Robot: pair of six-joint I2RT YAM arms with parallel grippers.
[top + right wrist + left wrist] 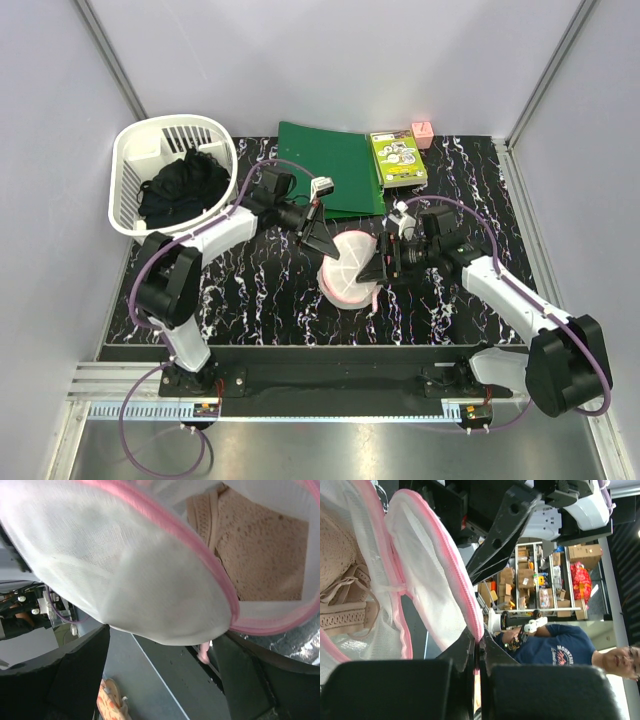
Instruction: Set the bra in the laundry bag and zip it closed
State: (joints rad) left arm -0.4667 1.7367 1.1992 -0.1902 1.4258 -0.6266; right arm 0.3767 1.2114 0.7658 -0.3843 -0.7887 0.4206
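Top external: laundry bag [350,272] is holding the bra [265,555].
Left claw [476,645] is pinching its pink rim; right claw [160,652] is gaping, empty.

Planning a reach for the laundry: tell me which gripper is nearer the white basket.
Left. The left gripper is at the side of the laundry bag that faces the white basket; the right gripper is on the bag's far side.

Bra [260,550]: a lacy cup, straps and the hook-and-eye band show through the laundry bag [130,580] mouth; from above, the mesh hides it.
Laundry bag: runs off the edges of both wrist views.
Left gripper [476,647] fingers [460,662]: near ends a dark blur.
Green box [398,158] print: too small to read.
Basket [140,150] clothes [182,188]: a shapeless dark heap.
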